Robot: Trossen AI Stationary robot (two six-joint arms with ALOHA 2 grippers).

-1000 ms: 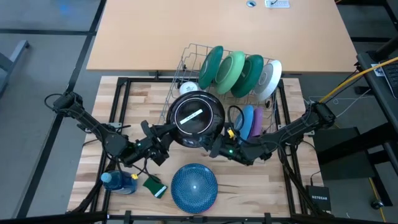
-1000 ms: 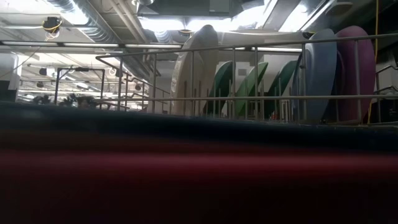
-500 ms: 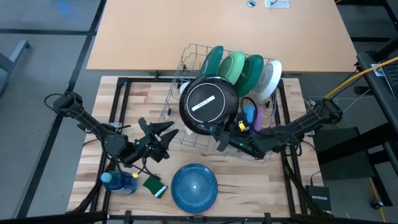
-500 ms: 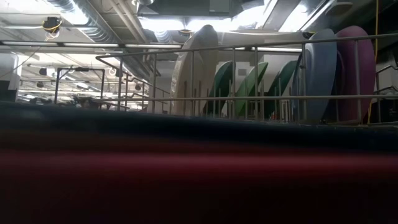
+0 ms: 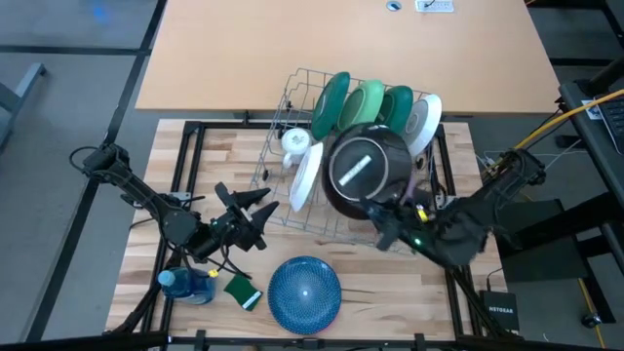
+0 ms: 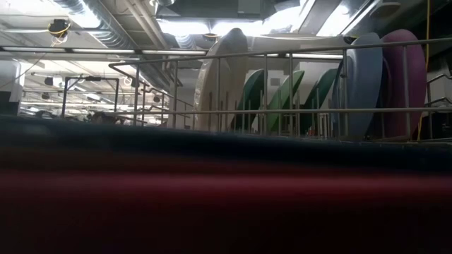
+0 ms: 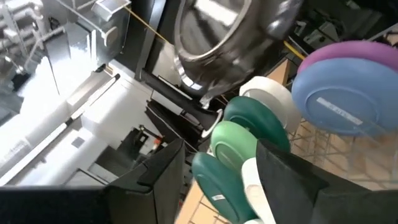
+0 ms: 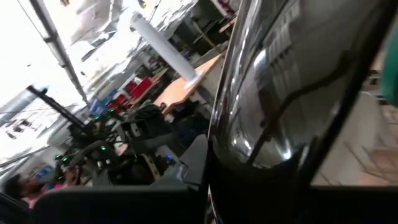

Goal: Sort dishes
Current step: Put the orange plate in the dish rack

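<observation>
Right gripper [image 5: 382, 216] pinches the dark plate [image 5: 366, 171] by its rim, tilted above the rack [image 5: 292, 97] for slotting, while left gripper [image 5: 255, 210] waits part open beside it

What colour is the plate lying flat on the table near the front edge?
The plate is blue with a fine dotted texture, seen best in the high view.

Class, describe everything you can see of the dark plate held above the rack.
The dark plate is round, glossy and near black, with a raised rim and a white label across its centre. It is tilted, lifted over the wire dish rack, in front of the green plates. The right hand grips its near edge, shut on it.
</observation>
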